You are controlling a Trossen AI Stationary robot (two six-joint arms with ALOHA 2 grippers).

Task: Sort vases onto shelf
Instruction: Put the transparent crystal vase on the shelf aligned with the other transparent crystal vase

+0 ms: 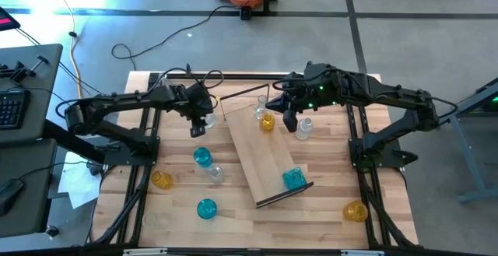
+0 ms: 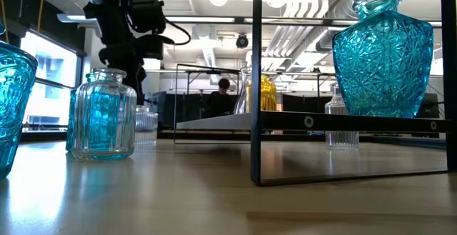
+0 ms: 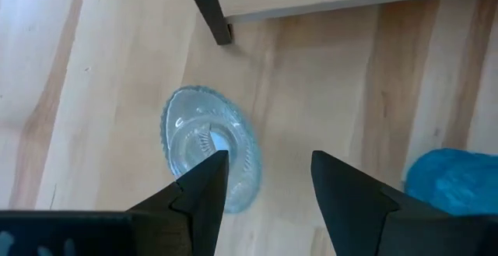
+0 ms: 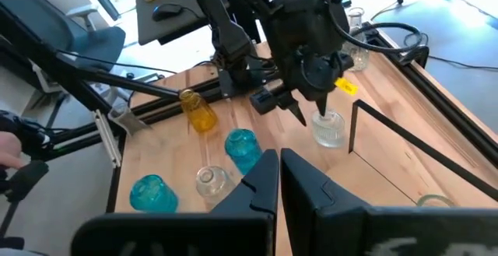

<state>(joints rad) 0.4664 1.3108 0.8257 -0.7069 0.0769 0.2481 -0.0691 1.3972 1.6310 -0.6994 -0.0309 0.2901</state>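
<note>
Left arm is the nearer one: its jaws (image 3: pixel 264 182) hang part-open, empty, straight above a clear vase (image 3: pixel 208 143) upright on the tabletop (image 1: pixel 257 217), just left of the shelf (image 1: pixel 264 159). The vase sits under the one finger, off-centre. Right jaws (image 4: pixel 278 180) shut, parked over the shelf's far end.

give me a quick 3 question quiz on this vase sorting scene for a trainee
1. True or false: the left gripper is holding the clear ribbed glass vase off the table.
2. Which vase stands at the near end of the long light-wood shelf? A) amber-yellow glass vase B) blue cut-glass vase C) clear glass vase
3. Fill in: the right gripper's fingers are ____.

Key
1. False: its fingers are open above the vase, which stands on the table.
2. B, the blue cut-glass vase.
3. Shut, with nothing between them.
</note>
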